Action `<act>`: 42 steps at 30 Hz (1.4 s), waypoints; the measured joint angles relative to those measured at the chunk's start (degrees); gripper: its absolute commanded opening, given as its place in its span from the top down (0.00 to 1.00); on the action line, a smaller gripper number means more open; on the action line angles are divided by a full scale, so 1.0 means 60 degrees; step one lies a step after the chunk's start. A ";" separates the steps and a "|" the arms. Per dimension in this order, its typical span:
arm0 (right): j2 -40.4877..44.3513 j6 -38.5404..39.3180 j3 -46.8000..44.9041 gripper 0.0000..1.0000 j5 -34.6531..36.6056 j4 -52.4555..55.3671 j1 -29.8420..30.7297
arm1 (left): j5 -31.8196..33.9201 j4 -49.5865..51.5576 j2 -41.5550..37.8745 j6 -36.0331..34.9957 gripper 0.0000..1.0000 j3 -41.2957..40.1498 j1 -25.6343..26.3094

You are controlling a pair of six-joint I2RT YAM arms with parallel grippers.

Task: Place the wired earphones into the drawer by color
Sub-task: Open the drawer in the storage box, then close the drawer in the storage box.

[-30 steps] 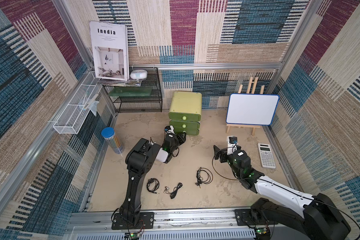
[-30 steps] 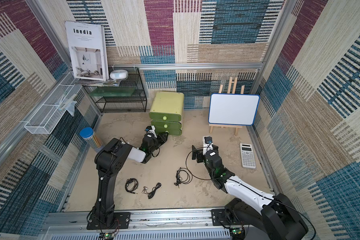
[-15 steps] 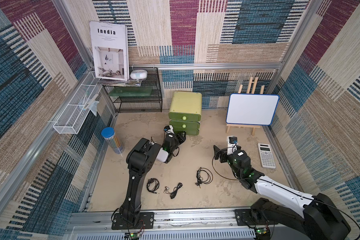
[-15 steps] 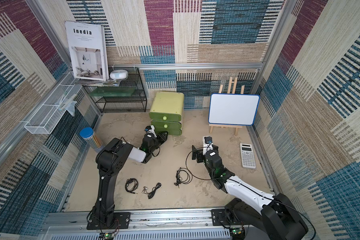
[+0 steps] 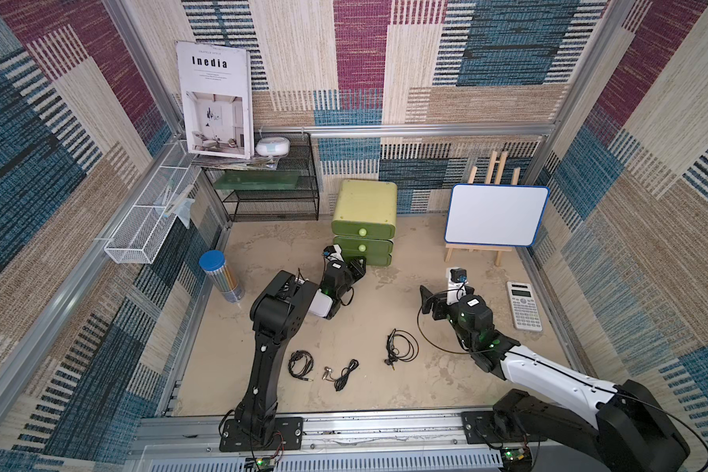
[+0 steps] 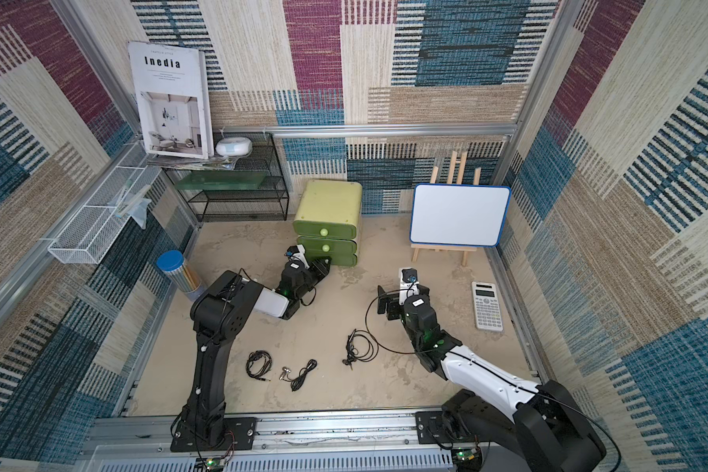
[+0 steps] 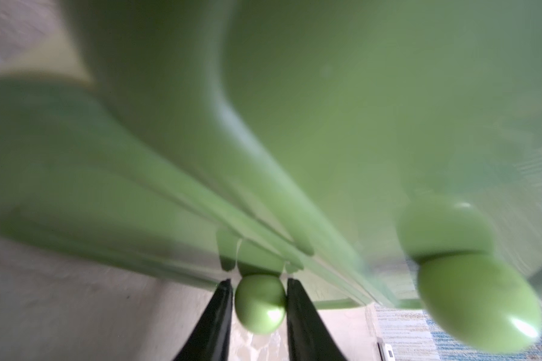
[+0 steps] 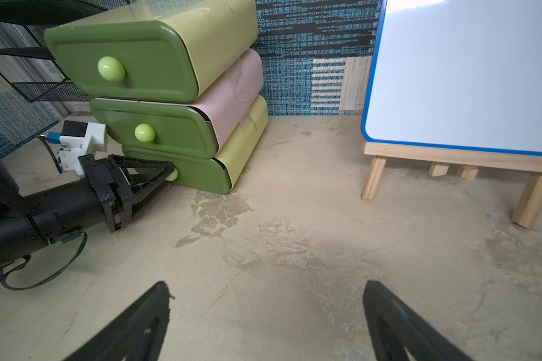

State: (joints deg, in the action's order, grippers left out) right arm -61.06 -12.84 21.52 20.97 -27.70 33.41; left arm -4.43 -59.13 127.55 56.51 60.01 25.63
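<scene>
Three dark bundles of wired earphones lie on the floor near the front in both top views: one (image 5: 301, 365) (image 6: 258, 363), one (image 5: 342, 374) with metal buds, and one (image 5: 401, 347) (image 6: 359, 347). The green drawer unit (image 5: 364, 204) (image 8: 157, 59) stands at the back with all three drawers closed. My left gripper (image 7: 258, 281) (image 5: 358, 263) (image 8: 166, 173) is low at the bottom drawer (image 8: 197, 175), its fingers closed on either side of the round light-green knob (image 7: 259, 304). My right gripper (image 8: 268, 285) (image 5: 430, 298) hangs open over bare floor, holding nothing.
A whiteboard on a wooden easel (image 5: 493, 214) stands at the back right, with a calculator (image 5: 524, 304) in front of it. A blue-lidded tube (image 5: 221, 278) stands at the left. A black wire shelf (image 5: 270, 196) and a white wire basket (image 5: 140, 233) line the back left.
</scene>
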 measured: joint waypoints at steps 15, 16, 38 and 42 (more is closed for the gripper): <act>0.0000 0.0000 0.0000 0.00 0.0000 0.0000 0.0000 | 0.0025 -0.0211 -0.0076 0.0004 0.73 -0.0259 0.0080; 0.0000 0.0000 0.0000 0.00 0.0000 0.0000 0.0000 | 0.0025 -0.0244 -0.0113 0.0004 0.73 -0.0331 0.0098; -0.1927 -0.0004 0.1774 0.02 -0.1111 0.0364 -0.0047 | 0.0102 -0.0288 -0.0441 0.0000 0.74 -0.0823 0.0200; -0.3009 -0.0131 0.2761 0.02 -0.1781 0.0568 -0.0062 | 0.0102 -0.0270 -0.0484 0.0000 0.74 -0.0856 0.0204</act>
State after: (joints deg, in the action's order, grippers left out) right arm -79.11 -13.63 38.09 10.28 -24.29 33.04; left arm -3.81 -60.75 124.64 56.51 54.87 26.85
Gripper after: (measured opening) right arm 0.983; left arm 0.278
